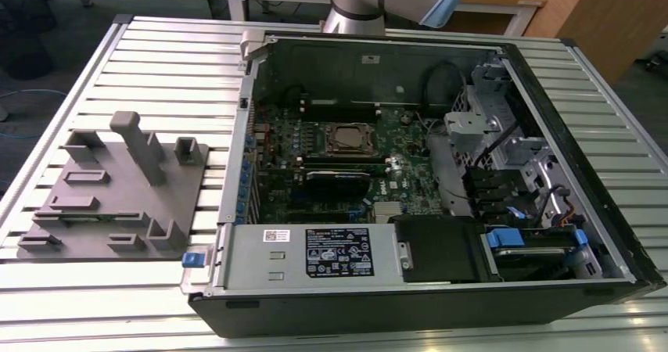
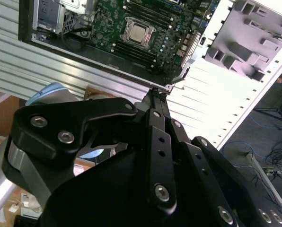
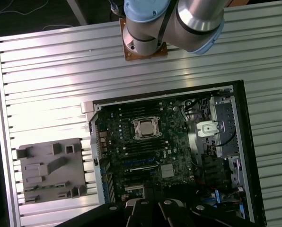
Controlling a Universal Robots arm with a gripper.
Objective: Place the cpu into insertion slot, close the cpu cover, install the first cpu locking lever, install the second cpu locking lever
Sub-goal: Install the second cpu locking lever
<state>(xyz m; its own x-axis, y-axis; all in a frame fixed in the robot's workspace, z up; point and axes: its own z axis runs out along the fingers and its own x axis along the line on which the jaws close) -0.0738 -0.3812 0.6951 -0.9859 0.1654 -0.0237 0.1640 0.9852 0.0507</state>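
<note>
The cpu [image 1: 351, 140] is a dull grey square lying flat in the insertion slot on the green motherboard inside the open computer case [image 1: 584, 172]. The silver cpu cover [image 3: 136, 124] frames it and looks to lie flat around it; the slot's contact field is hidden beneath. Both wrist views show the chip, cpu [image 2: 137, 31] and cpu [image 3: 146, 128], from far above. My gripper [image 2: 156, 93] hangs high over the case's edge, well clear of the socket, its black fingers meeting at the tips with nothing between them. The locking levers are too small to make out.
A grey moulded fixture block [image 1: 115, 192] with posts and pockets sits on the slatted aluminium table [image 1: 156, 62] at the exterior view's left. In the case, a labelled power supply [image 1: 313, 252] lies near the front and drive cages [image 1: 511, 133] stand at the right. The arm's base [image 1: 355, 4] rises behind.
</note>
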